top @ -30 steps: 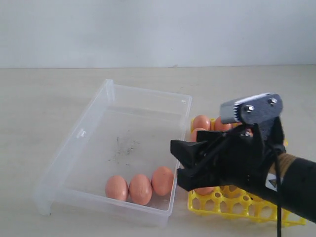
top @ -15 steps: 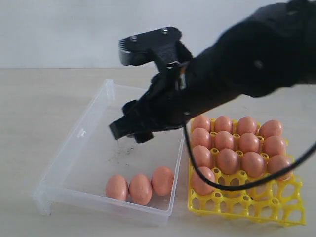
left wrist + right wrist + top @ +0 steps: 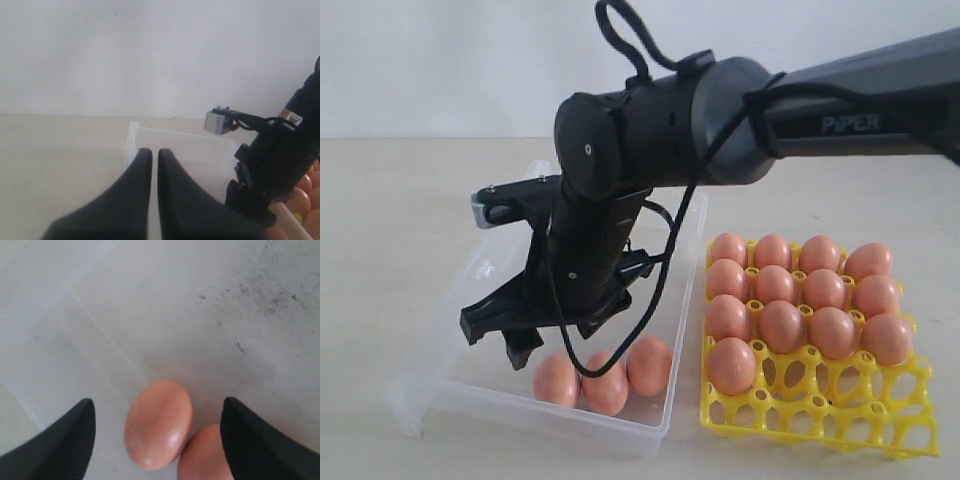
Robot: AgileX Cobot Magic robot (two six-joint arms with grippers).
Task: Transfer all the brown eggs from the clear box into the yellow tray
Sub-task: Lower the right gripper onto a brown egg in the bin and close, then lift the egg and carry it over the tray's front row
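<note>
Plain white wall (image 3: 440, 60), pale beige tabletop (image 3: 380, 220) meeting it, soft even light

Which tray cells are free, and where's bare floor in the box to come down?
Free: the whole front row of the yellow tray, and the three cells right of the lone egg in the row behind it. The other three rows are full. In the clear box, the back and middle floor is bare; the front holds three brown eggs, with the open right gripper over them.

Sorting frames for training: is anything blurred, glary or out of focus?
Exterior view: fairly sharp, evenly lit. Left wrist view: left gripper soft, out of focus. Right wrist view: egg sharp with a faint glint, right gripper edges blurred.
</note>
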